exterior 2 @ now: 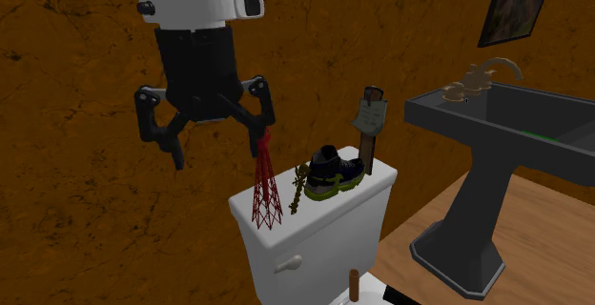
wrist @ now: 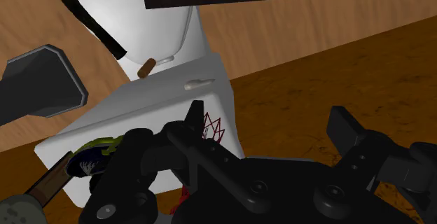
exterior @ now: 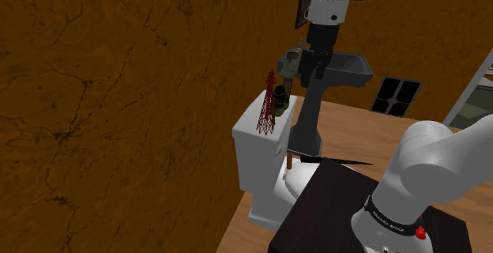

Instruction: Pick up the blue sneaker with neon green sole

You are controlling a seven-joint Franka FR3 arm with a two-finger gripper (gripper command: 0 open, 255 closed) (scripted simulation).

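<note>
The blue sneaker [exterior 2: 336,172] with its neon green sole sits flat on the lid of the white toilet tank [exterior 2: 324,232]. It lies between a red wire tower [exterior 2: 266,193] and an upright brown-handled tool [exterior 2: 369,127], so it can probably only be reached cleanly from above. The black gripper [exterior 2: 215,146] hangs over the tower end of the lid, well apart from the shoe. Its fingers are spread wide and hold nothing, apparently ready to shift across and straddle the sneaker.
</note>
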